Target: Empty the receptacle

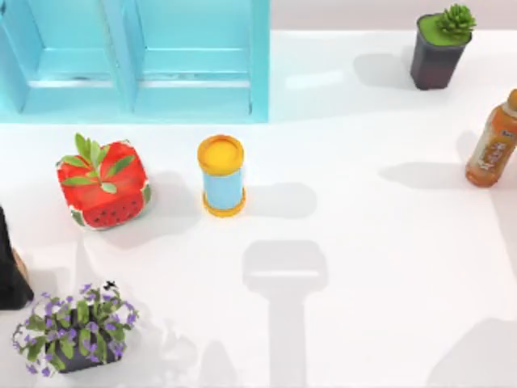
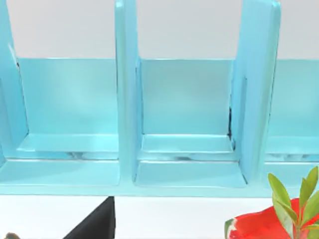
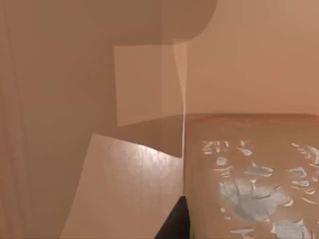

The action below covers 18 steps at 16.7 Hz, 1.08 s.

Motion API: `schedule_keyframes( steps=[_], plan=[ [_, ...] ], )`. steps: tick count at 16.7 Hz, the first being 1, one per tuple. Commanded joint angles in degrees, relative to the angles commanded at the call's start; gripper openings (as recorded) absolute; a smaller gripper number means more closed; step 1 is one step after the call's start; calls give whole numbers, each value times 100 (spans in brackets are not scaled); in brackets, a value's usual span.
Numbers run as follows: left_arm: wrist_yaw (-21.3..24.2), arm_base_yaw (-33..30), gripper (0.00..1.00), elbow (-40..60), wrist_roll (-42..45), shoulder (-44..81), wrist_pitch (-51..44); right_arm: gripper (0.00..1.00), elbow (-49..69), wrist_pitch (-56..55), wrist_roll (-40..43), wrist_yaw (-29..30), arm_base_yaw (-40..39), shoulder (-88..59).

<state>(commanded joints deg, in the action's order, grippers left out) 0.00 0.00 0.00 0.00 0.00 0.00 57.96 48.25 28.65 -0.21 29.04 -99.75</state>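
I cannot tell either arm's fingers; the light-blue compartmented plastic rack [image 1: 137, 61], sitting at eleven o'clock, is looking already empty.

Bottle [image 1: 492, 152] label, seemingly lettered, unreadable.

Item one: our left arm [image 1: 8, 271], at the table's left edge, is a matte black body that narrows toward the far side, with a small tan patch on its right flank.

Item two: our left gripper finger [image 2: 97, 221] is a plain black wedge with a straight slanted edge.

Item three: our right gripper finger [image 3: 174, 224] is a dark angular tip.
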Motion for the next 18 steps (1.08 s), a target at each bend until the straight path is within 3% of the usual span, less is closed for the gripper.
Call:
schedule_keyframes(
  steps=[10,18],
  plan=[
    [0,0,100,0,0,0,0,0,203,224,21,4,25,42],
    [0,0,100,0,0,0,0,0,1973,2584,50,1,50,432]
  ],
)
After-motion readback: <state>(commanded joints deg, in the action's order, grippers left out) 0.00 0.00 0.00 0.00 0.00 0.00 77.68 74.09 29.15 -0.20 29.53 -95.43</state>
